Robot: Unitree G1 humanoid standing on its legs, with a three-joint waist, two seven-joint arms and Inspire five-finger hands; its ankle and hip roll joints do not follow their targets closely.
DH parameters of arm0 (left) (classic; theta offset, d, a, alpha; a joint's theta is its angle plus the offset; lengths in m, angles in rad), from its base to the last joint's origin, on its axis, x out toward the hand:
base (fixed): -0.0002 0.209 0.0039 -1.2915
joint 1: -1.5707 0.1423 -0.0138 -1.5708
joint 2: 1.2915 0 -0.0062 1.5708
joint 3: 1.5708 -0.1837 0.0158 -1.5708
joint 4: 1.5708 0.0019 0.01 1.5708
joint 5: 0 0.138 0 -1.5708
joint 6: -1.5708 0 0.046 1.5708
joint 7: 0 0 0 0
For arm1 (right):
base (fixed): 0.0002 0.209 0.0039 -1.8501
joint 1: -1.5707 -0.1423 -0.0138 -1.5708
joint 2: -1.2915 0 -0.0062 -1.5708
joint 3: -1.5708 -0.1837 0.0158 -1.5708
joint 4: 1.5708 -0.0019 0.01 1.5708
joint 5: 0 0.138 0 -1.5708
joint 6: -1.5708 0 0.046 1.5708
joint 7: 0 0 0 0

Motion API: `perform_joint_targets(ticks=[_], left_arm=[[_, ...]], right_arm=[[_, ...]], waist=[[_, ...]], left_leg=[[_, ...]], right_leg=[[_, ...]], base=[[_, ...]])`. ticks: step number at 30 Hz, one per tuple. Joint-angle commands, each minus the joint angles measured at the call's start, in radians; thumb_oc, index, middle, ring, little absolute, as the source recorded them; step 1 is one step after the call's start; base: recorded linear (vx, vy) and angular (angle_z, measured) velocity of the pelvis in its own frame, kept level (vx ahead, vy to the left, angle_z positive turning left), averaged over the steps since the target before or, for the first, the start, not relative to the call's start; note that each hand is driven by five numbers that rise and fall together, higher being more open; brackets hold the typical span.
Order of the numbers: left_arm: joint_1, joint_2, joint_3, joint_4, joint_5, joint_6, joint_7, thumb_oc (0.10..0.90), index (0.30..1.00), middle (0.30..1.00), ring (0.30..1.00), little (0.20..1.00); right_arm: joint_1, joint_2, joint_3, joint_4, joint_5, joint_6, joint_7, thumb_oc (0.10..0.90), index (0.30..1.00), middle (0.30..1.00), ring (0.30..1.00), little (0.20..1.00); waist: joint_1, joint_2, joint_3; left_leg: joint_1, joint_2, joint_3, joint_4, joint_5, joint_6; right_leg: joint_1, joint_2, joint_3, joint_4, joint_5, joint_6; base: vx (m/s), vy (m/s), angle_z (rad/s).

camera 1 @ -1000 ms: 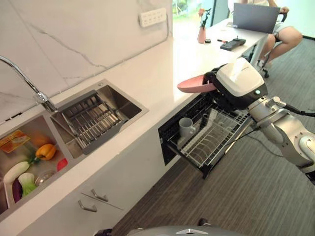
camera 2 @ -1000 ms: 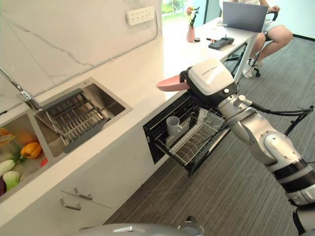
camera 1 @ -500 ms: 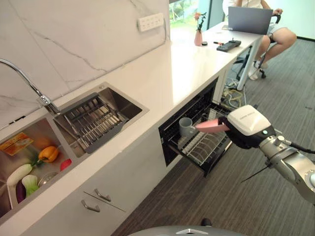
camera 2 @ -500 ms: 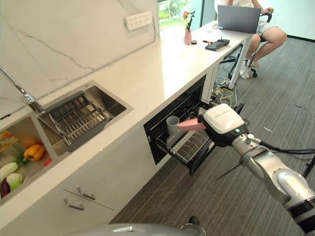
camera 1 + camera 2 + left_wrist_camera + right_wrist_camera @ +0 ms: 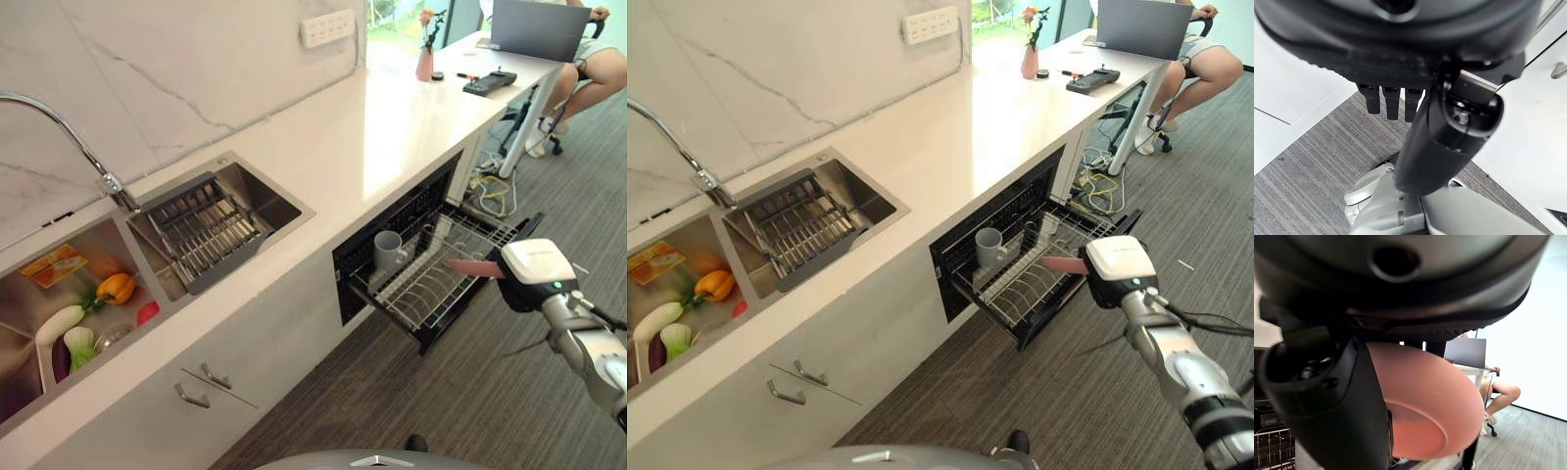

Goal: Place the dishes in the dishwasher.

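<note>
Lowered since one second ago: right hand (image 5: 534, 274) with pink plate (image 5: 472, 266), from counter height beside the white countertop (image 5: 323, 166) to rack level. Half a second ago, held over the middle of the rack next to the grey mug (image 5: 389, 251); now positioned at the outer front edge of the pulled-out dishwasher rack (image 5: 431, 286). Whole scene also shifted between frames, so part of the apparent displacement attributed to head-camera motion.

Current state:
- Right hand closed on pink plate, thumb across the near face and rim as shown in right wrist view (image 5: 1425, 401). Plate held roughly upright, projecting from the hand toward the rack interior.
- Plate above the rack wires near the front edge; contact with the wires not confirmed, probably just clear.
- Grey mug upright in the rear left part of the rack, well apart from the plate.
- Left hand (image 5: 1393, 100) idle, fingers hanging straight and relaxed over the carpeted floor (image 5: 1312, 161), holding nothing.
- Sink drying rack (image 5: 201, 230) sits in the right basin; vegetables (image 5: 83, 318) in the left basin.
- Person seated behind a laptop (image 5: 544, 27) at the far end of the counter, away from the work zone.

Meaning for the task: transport phase judged complete, insertion phase in hand. Next requirement, by judgement: keep plate upright, align with a slot between the tines, release only once supported. Risk: plate set flat may slide off the front edge.
</note>
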Motion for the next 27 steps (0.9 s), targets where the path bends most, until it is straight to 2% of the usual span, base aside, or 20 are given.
perform_joint_targets(ticks=[1, 8, 16, 17, 18, 23, 26, 27], left_arm=[[-0.068, 0.006, -0.078, 0.017, -0.007, -0.013, -0.018, 0.800, 0.900, 0.900, 0.900, 0.900], [-0.107, 0.030, -0.132, -0.025, -0.080, -0.031, -0.013, 0.800, 0.900, 0.900, 0.900, 0.900], [-0.136, 0.026, -0.184, -0.071, -0.156, -0.049, -0.008, 0.800, 0.900, 0.900, 0.900, 0.900], [-0.137, 0.026, -0.190, -0.080, -0.168, -0.050, -0.008, 0.800, 0.900, 0.900, 0.900, 0.900], [-0.139, 0.027, -0.193, -0.087, -0.179, -0.051, -0.006, 0.800, 0.900, 0.900, 0.900, 0.900], [-0.144, 0.027, -0.195, -0.104, -0.202, -0.044, -0.002, 0.800, 0.900, 0.900, 0.900, 0.900], [-0.134, 0.030, -0.185, -0.100, -0.190, -0.038, -0.007, 0.800, 0.900, 0.900, 0.900, 0.900], [-0.122, 0.033, -0.170, -0.089, -0.173, -0.033, -0.013, 0.800, 0.900, 0.900, 0.900, 0.900]], right_arm=[[-0.136, 0.012, 0.048, 0.009, 0.026, 0.020, -0.032, 0.400, 0.300, 0.300, 0.300, 0.300], [-0.377, 0.029, 0.193, 0.215, 0.067, 0.048, -0.054, 0.400, 0.300, 0.300, 0.300, 0.300], [-0.510, 0.090, 0.265, 0.443, 0.100, 0.089, -0.084, 0.400, 0.300, 0.300, 0.300, 0.300], [-0.522, 0.094, 0.265, 0.460, 0.109, 0.093, -0.093, 0.419, 0.328, 0.328, 0.328, 0.328], [-0.528, 0.098, 0.258, 0.467, 0.122, 0.097, -0.102, 0.800, 0.900, 0.900, 0.900, 0.900], [-0.498, 0.131, 0.165, 0.447, 0.267, 0.090, -0.125, 0.800, 0.900, 0.900, 0.900, 0.900], [-0.447, 0.131, 0.128, 0.398, 0.295, 0.076, -0.108, 0.800, 0.900, 0.900, 0.900, 0.900], [-0.383, 0.128, 0.082, 0.343, 0.313, 0.068, -0.091, 0.800, 0.900, 0.900, 0.900, 0.900]], waist=[[0.035, -0.052, 0.038], [0.070, -0.031, 0.115], [0.100, 0.003, 0.188], [0.102, 0.006, 0.194], [0.103, 0.009, 0.199], [0.098, 0.013, 0.203], [0.091, 0.009, 0.195], [0.080, -0.002, 0.180]], left_leg=[[-0.055, -0.006, -0.028, 0.032, -0.036, 0.015], [-0.167, -0.021, -0.094, 0.044, -0.007, 0.017], [-0.242, -0.024, -0.134, 0.044, 0.023, 0.017], [-0.247, -0.025, -0.138, 0.043, 0.026, 0.017], [-0.252, -0.026, -0.140, 0.043, 0.029, 0.016], [-0.265, -0.024, -0.152, 0.041, 0.029, 0.018], [-0.257, -0.022, -0.152, 0.044, 0.022, 0.020], [-0.246, -0.022, -0.149, 0.049, 0.010, 0.021]], right_leg=[[0.041, -0.050, -0.033, 0.016, -0.167, 0.058], [-0.041, -0.069, -0.045, 0.024, -0.146, 0.054], [-0.098, -0.082, -0.049, 0.041, -0.139, 0.052], [-0.104, -0.084, -0.047, 0.042, -0.137, 0.052], [-0.110, -0.085, -0.047, 0.044, -0.137, 0.052], [-0.115, -0.083, -0.046, 0.044, -0.142, 0.047], [-0.105, -0.079, -0.050, 0.043, -0.148, 0.044], [-0.088, -0.076, -0.051, 0.040, -0.154, 0.041]], base=[[-0.03, 0.019, 0.18], [-0.05, 0.020, 0.27], [-0.02, 0.010, 0.11], [0.00, 0.008, 0.04], [0.01, 0.003, 0.03], [0.02, -0.012, 0.05], [0.05, -0.024, 0.06], [0.06, -0.026, 0.09]])
